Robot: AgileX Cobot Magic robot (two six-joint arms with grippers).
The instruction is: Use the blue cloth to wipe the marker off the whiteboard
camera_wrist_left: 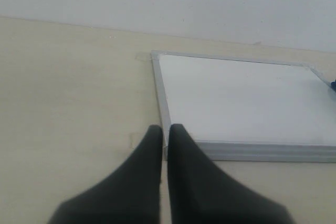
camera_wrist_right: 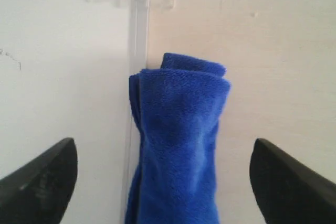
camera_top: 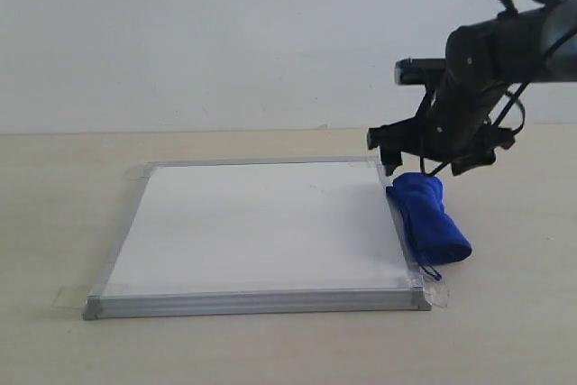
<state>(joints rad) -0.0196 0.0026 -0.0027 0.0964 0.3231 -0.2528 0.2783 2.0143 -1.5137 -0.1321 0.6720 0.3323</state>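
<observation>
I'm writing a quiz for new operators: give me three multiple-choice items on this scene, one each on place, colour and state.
1. Where is the cloth relative to the whiteboard? A on top of it; B beside it on the table; C held above it.
2. Cloth colour? A red; B green; C blue.
3. The right hand is: A open; B shut on the cloth; C shut empty.
Answers: B, it lies off the whiteboard, along its edge; C, plainly blue; A, fingers wide apart beside the cloth.
</observation>
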